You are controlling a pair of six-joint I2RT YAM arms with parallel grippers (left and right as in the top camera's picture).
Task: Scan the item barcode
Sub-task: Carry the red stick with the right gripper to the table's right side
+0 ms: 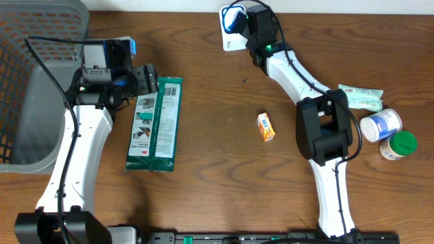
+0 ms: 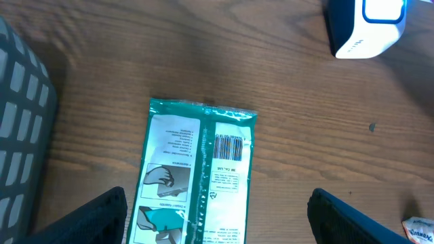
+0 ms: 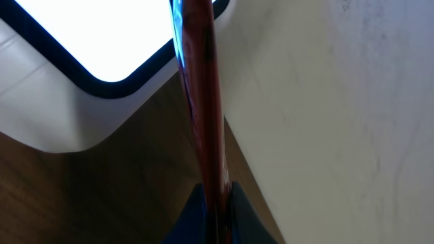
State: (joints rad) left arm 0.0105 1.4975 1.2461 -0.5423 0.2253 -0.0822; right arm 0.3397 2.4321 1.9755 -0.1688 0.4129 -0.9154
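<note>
At left centre of the overhead view, the packet [image 1: 154, 123] lies flat on the counter [image 1: 217, 88]. Its printed back faces up, so the barcode [image 2: 229, 147] is exposed from above.

Left pincer [image 2: 217, 193] hangs above the packet with its jaws spread wide, one on each side in the wrist view, and holds nothing. This stance probably prepares a grasp across the packet's width.

Right pincer [image 3: 217, 203] is closed at the scanner [image 1: 234, 28], upper centre of the overhead view. A thin red strip [image 3: 196, 102] runs up from between its fingers; what it is cannot be told.

The packet's long axis runs top to bottom of the overhead frame, slightly tilted. The barcode end points to the top edge, which is the end nearer the scanner.
</note>
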